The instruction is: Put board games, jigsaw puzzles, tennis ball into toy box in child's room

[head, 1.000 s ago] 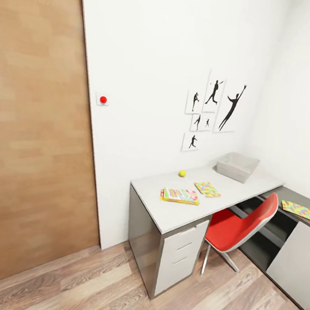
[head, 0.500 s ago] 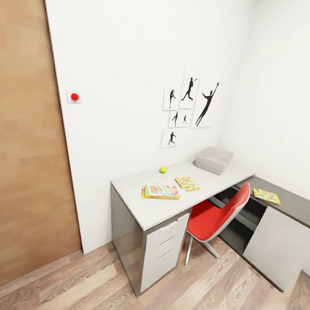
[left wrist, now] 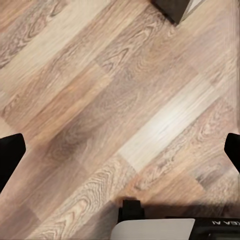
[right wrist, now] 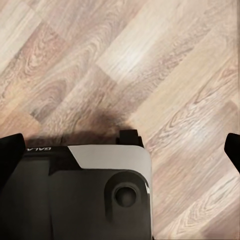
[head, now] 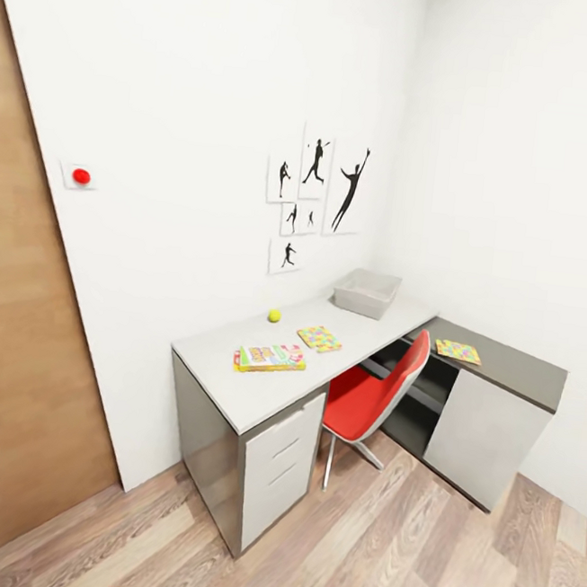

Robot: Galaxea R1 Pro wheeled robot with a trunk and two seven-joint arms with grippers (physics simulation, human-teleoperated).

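In the head view the table (head: 229,386) stands against the white wall. On it lie a yellow and green board game (head: 270,358), a jigsaw puzzle (head: 319,338) and the tennis ball (head: 275,315). At the table's far end sits the grey toy box (head: 366,292). Another jigsaw puzzle (head: 458,351) lies on the dark side desk. The bed is out of view. My left gripper (left wrist: 120,152) and right gripper (right wrist: 120,150) hang open over the wooden floor, with nothing between their fingers.
A red chair (head: 373,397) is tucked at the table's corner. A brown door (head: 8,345) fills the left side, with a red button (head: 81,176) beside it. My own base (right wrist: 85,195) shows in the right wrist view. Wooden floor (head: 375,546) spreads before the table.
The whole head view has shifted left and the table looks a little farther, so the camera has turned right. The toys have not moved on the table.
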